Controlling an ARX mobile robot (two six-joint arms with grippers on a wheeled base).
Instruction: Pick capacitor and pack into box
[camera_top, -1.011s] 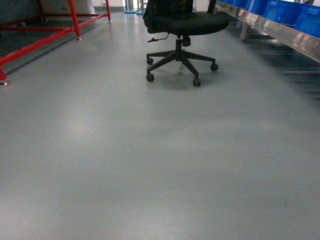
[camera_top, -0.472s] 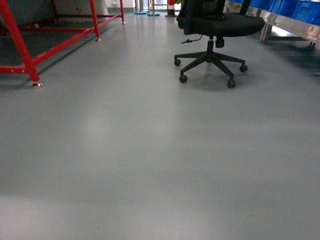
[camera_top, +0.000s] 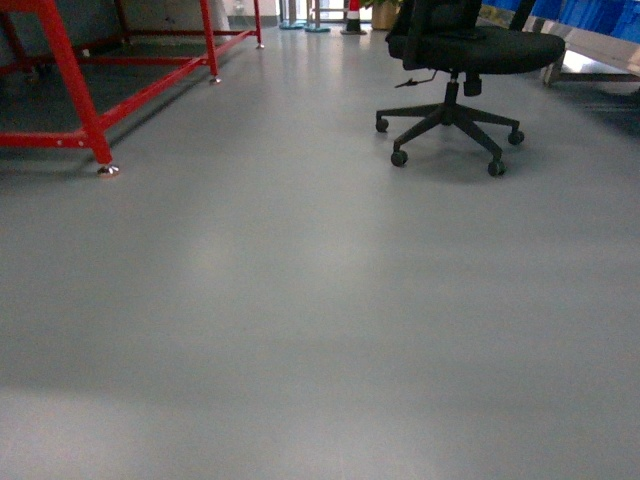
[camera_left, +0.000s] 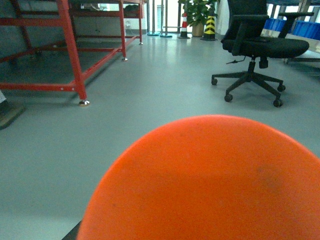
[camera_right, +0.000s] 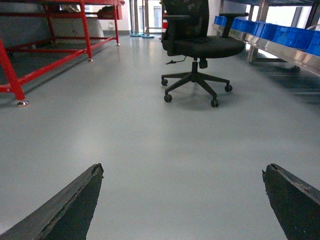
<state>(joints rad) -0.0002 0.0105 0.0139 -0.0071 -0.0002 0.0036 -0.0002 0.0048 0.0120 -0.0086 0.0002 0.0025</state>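
A big, smooth orange rounded object (camera_left: 215, 185) sits right against the lens and fills the lower half of the left wrist view. It hides the left gripper's fingers, so I cannot tell their state, nor whether this object is the capacitor. My right gripper (camera_right: 182, 169) is open above bare grey floor, its two dark fingertips (camera_right: 95, 172) far apart with nothing between them. The box is out of view. Neither arm shows in the head view.
A black office chair (camera_top: 450, 60) on castors stands ahead to the right. A red metal frame (camera_top: 80, 90) with floor feet is at the left. Blue bins (camera_right: 290, 35) sit on a steel shelf at the far right. A striped cone (camera_left: 209, 25) and plant stand far back.
The head view has swung left: the chair slid toward the right of the picture and the red frame's leg came into view at the left.
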